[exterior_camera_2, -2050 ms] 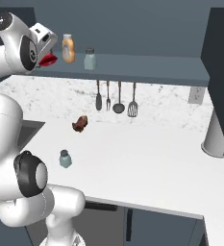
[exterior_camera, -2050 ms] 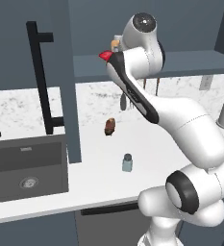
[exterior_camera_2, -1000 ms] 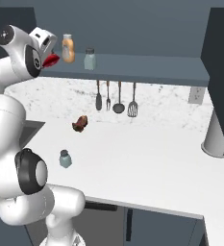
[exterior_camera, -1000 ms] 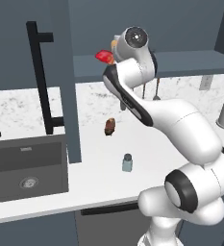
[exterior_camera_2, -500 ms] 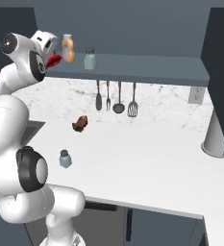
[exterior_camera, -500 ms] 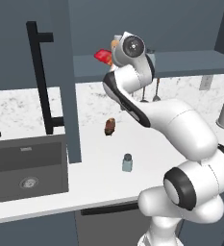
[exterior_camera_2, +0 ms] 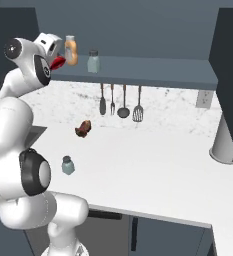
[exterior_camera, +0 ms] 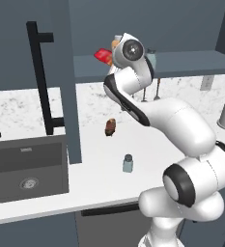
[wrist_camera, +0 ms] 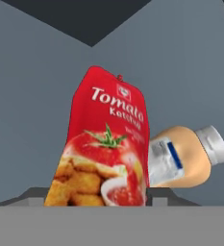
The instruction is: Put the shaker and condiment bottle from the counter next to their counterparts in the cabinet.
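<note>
You are carrying the condiment bottle (wrist_camera: 106, 144), gripped in the fingers (exterior_camera_2: 55, 59), up at the cabinet (exterior_camera_2: 153, 75) shelf just beside the orange bottle (exterior_camera_2: 70, 50); pushing further risks toppling it; the shaker (exterior_camera: 128, 163) is waiting on the table (exterior_camera_2: 153, 165).

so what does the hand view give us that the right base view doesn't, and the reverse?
Hand view alone: the red bottle's printed label, Tomato Ketchup. Right base view alone: the shelf shaker, the counter shaker, the brown lump, the hanging utensils and the counter. Both: the red bottle in the end effector, close beside the orange bottle.
</note>
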